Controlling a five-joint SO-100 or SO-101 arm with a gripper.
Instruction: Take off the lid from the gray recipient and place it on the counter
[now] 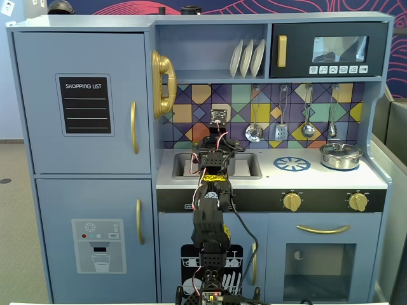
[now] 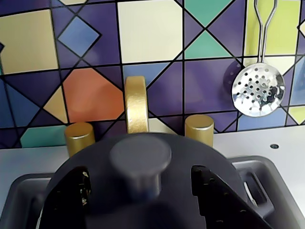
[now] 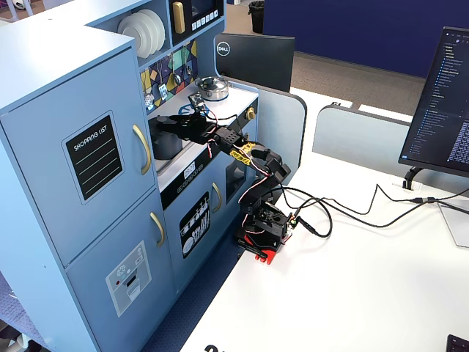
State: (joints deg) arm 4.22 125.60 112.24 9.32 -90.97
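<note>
The dark gray lid (image 2: pixel 186 150) fills the bottom of the wrist view, its round knob (image 2: pixel 140 151) in the middle. It sits on the gray pot (image 3: pixel 168 147), which stands in the sink recess (image 2: pixel 21 191) of the white counter (image 1: pixel 331 179). My gripper (image 2: pixel 138 172) is open just above the lid, with one black finger (image 2: pixel 71 195) left of the knob and the other right of it, both apart from the knob. In a fixed view the gripper (image 3: pixel 165 123) hovers over the pot. From the front the arm (image 1: pixel 216 159) hides most of the pot.
A gold faucet (image 2: pixel 137 102) and two gold taps (image 2: pixel 199 128) stand right behind the pot. A slotted spoon (image 2: pixel 258 89) hangs on the tiled wall. A shiny silver pot (image 1: pixel 340 154) sits at the counter's right end beside the blue burner ring (image 1: pixel 292 164).
</note>
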